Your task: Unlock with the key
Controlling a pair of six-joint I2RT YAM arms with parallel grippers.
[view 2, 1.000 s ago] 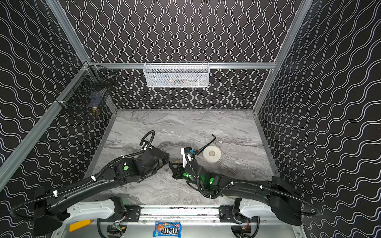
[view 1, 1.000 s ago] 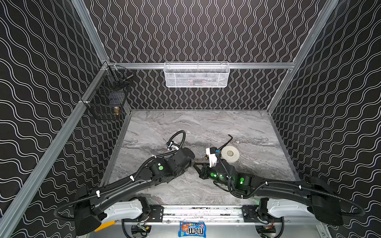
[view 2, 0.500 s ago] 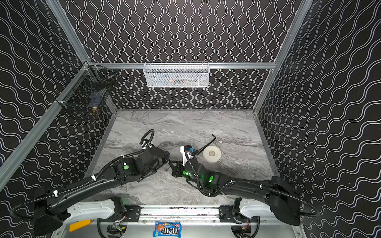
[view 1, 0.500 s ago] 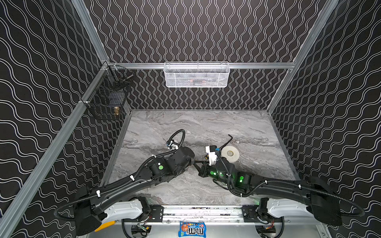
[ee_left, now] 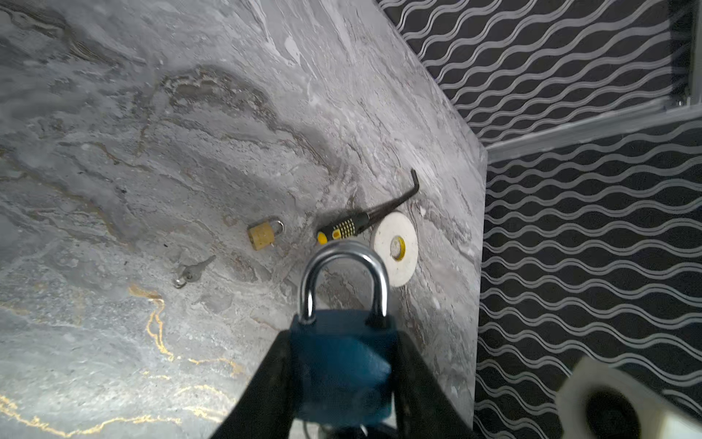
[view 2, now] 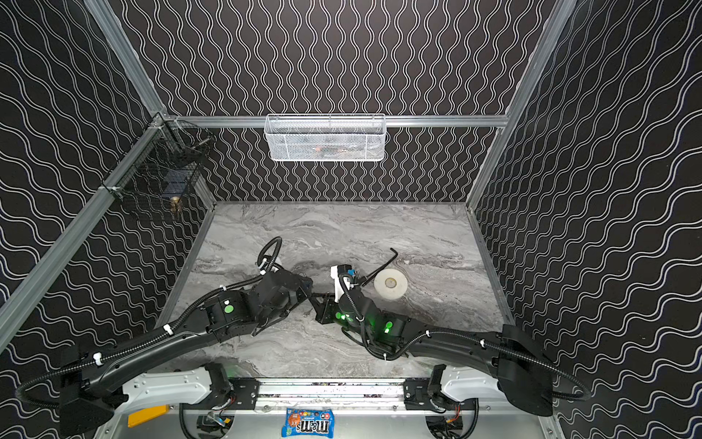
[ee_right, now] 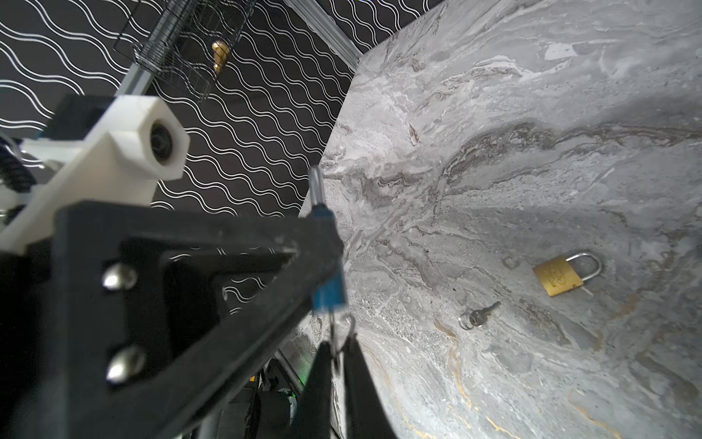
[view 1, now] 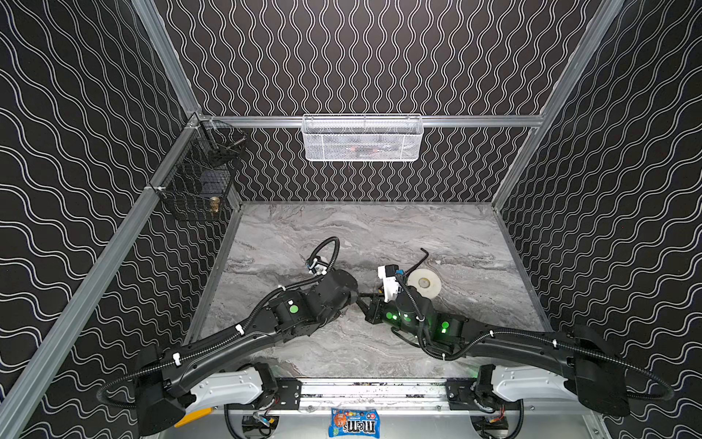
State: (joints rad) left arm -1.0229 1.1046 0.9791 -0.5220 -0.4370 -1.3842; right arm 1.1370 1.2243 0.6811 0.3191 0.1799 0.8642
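A blue padlock (ee_left: 342,365) with a silver shackle sits between the fingers of my left gripper (ee_left: 342,342), which is shut on its body. The shackle points away from the wrist. In the right wrist view the blue padlock (ee_right: 329,292) shows edge-on, with a key (ee_right: 333,334) and its ring at the lock's bottom end. My right gripper (ee_right: 336,351) is shut on that key's head. In both top views the two grippers meet tip to tip at the table's middle, left gripper (view 1: 355,298) facing right gripper (view 1: 368,306), and the lock is hidden between them.
On the marble table lie a brass padlock (ee_left: 262,235), a spare key on a ring (ee_left: 190,270), a yellow-and-black handled tool (ee_left: 342,228) with a bent shaft and a white tape roll (view 1: 424,282). A white mesh basket (view 1: 362,138) hangs on the back wall and a black wire basket (view 1: 197,190) on the left wall.
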